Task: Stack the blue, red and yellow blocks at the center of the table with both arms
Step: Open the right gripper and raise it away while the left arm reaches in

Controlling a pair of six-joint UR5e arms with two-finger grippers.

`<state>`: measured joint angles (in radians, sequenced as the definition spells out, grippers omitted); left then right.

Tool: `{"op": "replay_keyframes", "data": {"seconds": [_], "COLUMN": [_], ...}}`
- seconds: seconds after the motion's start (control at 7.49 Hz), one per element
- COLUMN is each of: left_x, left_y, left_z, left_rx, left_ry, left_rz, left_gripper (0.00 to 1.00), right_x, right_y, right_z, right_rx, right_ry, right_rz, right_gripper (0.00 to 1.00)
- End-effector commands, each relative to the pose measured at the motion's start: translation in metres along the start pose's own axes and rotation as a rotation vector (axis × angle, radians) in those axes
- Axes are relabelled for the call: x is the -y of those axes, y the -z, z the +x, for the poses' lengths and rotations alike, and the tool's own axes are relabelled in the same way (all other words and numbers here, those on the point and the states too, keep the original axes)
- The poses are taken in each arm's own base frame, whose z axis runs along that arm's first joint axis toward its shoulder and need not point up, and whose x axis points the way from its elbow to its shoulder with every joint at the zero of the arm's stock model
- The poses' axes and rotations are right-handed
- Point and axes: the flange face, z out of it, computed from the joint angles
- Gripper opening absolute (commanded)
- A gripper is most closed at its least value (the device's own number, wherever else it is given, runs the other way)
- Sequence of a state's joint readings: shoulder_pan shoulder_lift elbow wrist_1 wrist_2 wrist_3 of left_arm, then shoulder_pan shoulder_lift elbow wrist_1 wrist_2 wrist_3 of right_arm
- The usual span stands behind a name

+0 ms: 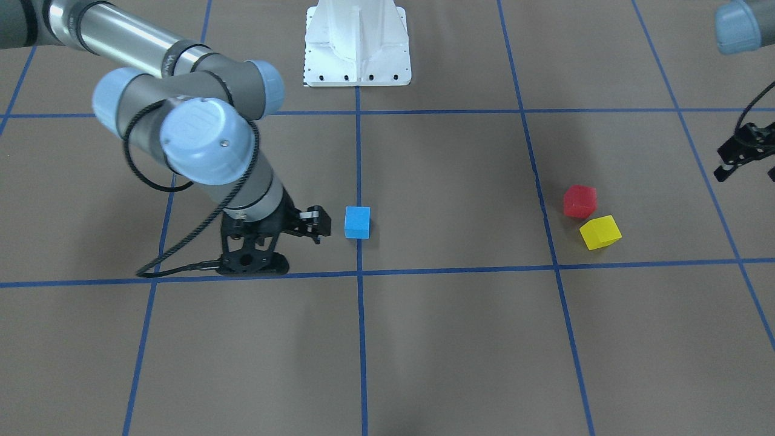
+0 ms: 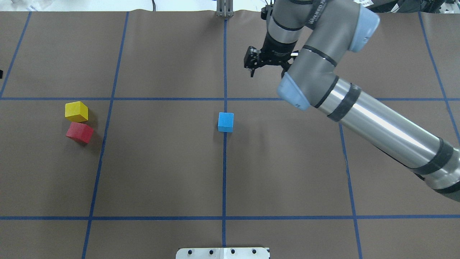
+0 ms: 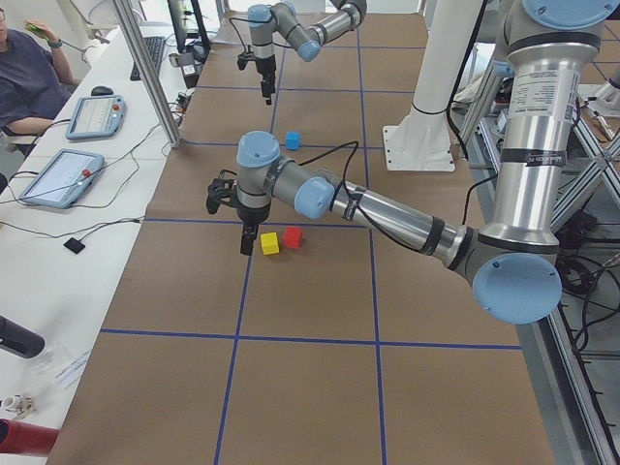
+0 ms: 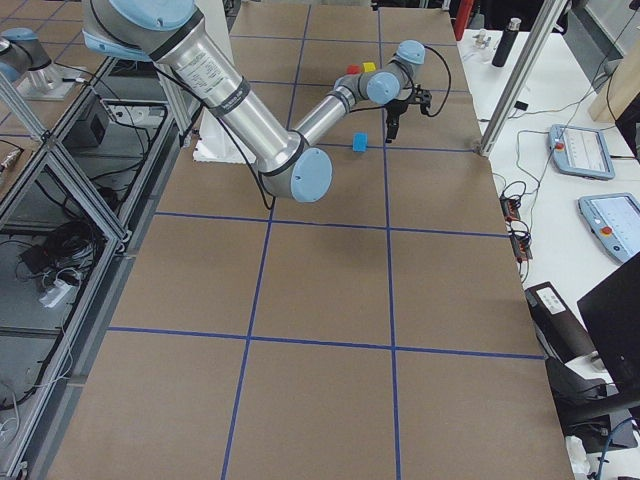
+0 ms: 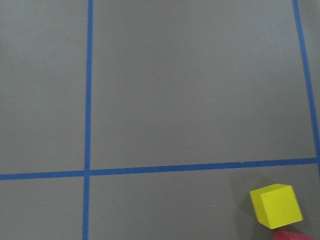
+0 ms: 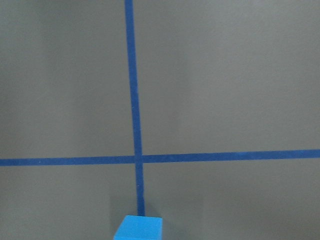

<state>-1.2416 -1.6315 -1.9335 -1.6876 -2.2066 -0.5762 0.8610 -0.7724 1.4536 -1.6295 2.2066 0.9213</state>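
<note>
My right pincer hangs near the small blue cube block, spread and empty. That block sits on the middle tape line of the brown paper-covered counter. My left pincer is wide too, holding nothing, over by the red cube block and the yellow cube block just beside it.
</note>
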Motion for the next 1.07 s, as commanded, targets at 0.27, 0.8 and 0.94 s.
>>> {"op": "replay_keyframes", "data": {"seconds": [0.27,0.8,0.94], "left_x": [-0.100,-0.131,-0.126], "left_y": [-0.084,-0.137,-0.146], "left_z": [0.100,0.111,0.114], "left_rx": [0.010,0.056,0.059], "left_ry": [0.022,-0.016,-0.016], "left_rz": [-0.006,-0.053,-0.058], "left_gripper": [0.99,0.97,0.97], "right_x": [0.020,0.020,0.021], "right_y": [0.019,0.015,0.016], "right_z": [0.190,0.212,0.211], "right_rx": [-0.089,-0.099,-0.099], "right_ry": [0.158,0.155,0.155], "right_rz": [0.025,0.018,0.020], "right_gripper": [0.99,0.99,0.99]}}
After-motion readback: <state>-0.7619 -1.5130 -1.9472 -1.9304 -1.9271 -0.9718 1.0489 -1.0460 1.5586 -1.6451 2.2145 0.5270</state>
